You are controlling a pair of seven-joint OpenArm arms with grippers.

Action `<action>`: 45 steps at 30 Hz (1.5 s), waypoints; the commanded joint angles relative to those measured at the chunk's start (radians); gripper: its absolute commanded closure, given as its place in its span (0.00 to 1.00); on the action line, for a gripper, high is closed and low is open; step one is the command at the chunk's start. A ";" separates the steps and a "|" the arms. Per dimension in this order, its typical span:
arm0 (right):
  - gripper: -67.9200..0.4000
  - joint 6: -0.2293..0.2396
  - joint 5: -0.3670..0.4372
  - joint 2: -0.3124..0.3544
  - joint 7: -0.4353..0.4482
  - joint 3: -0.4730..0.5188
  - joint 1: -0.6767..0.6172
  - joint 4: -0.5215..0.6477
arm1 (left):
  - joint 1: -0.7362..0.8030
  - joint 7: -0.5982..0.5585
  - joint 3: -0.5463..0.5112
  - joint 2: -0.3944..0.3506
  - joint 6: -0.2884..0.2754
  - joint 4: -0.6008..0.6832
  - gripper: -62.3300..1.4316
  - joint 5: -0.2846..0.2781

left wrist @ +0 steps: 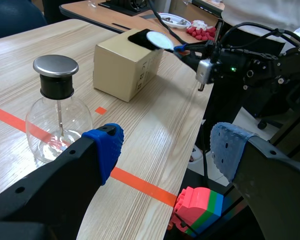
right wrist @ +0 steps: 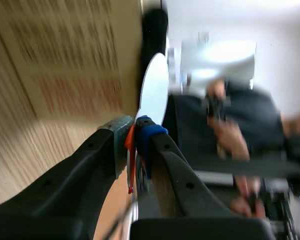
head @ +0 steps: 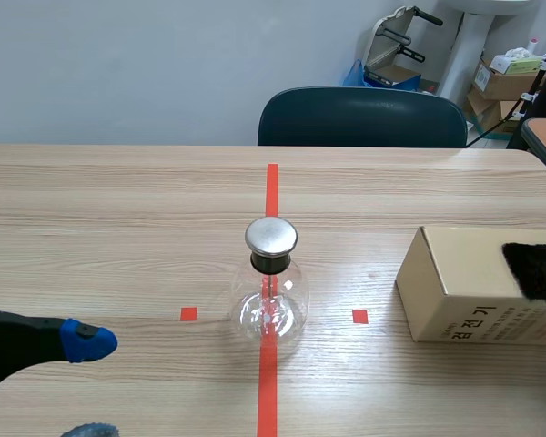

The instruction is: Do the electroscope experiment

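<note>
Here, the right end effector (right wrist: pixel 133 131) is pinching the thin orange-red handle (right wrist: pixel 130 160) of a pale disc (right wrist: pixel 155 90) between its closed fingers. It is keeping the disc at the black cloth (left wrist: pixel 140 36) on top of the cardboard box (left wrist: pixel 121 67); whether disc and cloth are touching cannot be told.

The electroscope (head: pixel 271 296), a clear round flask under a metal cap (head: pixel 271 235), is standing upright at the middle of the worktop (head: pixel 118 228). It is lying to the robot's left of the box and well apart from the disc, with its long axis running vertically and the cap facing up.

The left end effector (left wrist: pixel 165 150) is hovering well above the worktop, off to the left of the flask, with its fingers partly open, gripping nothing. It is the nearer of the two, yet the disc is sitting in the right one.

The coming move is therefore probably falling to the right arm. It would be carrying the disc leftward off the box and toward the cap, arriving at cap height or from above and staying clear of the glass wall.
</note>
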 commanded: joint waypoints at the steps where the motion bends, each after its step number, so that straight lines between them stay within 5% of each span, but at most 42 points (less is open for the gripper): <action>1: 0.97 -0.010 0.003 0.013 0.014 0.006 -0.002 -0.008 | 0.002 -0.015 -0.005 0.004 0.014 0.018 0.36 -0.003; 8: 0.97 -0.010 0.003 0.013 0.257 0.006 -0.002 -0.023 | 0.002 -0.015 -0.012 0.005 0.034 0.019 0.36 0.022; 14: 0.97 -0.009 0.007 0.013 0.020 0.005 -0.002 -0.034 | 0.002 -0.014 -0.012 0.005 0.064 0.026 0.36 0.067; 16: 0.97 -0.009 0.007 0.013 0.011 0.005 -0.002 -0.034 | 0.002 -0.014 -0.012 0.005 0.076 0.032 0.36 0.084; 21: 0.97 -0.010 0.007 0.016 0.237 -0.008 -0.002 -0.034 | 0.002 -0.014 -0.012 0.004 0.111 0.031 0.36 0.103; 23: 0.97 -0.011 0.007 0.015 0.260 -0.017 -0.002 -0.034 | 0.002 -0.012 -0.012 0.004 0.113 0.031 0.36 0.103; 29: 0.97 -0.011 0.007 0.010 -0.045 -0.018 -0.002 -0.034 | 0.002 0.005 -0.012 0.004 0.113 0.032 0.36 0.103; 31: 0.97 -0.014 0.006 0.011 -0.062 -0.018 -0.002 -0.034 | 0.002 0.005 -0.012 0.004 0.113 0.032 0.36 0.103; 36: 0.97 -0.054 0.003 0.013 0.237 -0.019 -0.002 -0.034 | 0.002 0.004 -0.012 0.005 0.113 0.032 0.36 0.102; 38: 0.97 -0.054 0.007 0.013 0.293 -0.023 -0.002 -0.034 | 0.002 0.003 -0.012 0.005 0.113 0.033 0.36 0.102; 40: 0.97 -0.054 0.019 0.010 0.251 -0.024 -0.002 -0.034 | 0.002 0.004 -0.012 0.005 0.113 0.038 0.36 0.102; 45: 0.97 -0.054 0.021 0.008 -0.016 -0.024 -0.002 -0.034 | 0.002 0.004 -0.012 0.005 0.113 0.047 0.36 0.102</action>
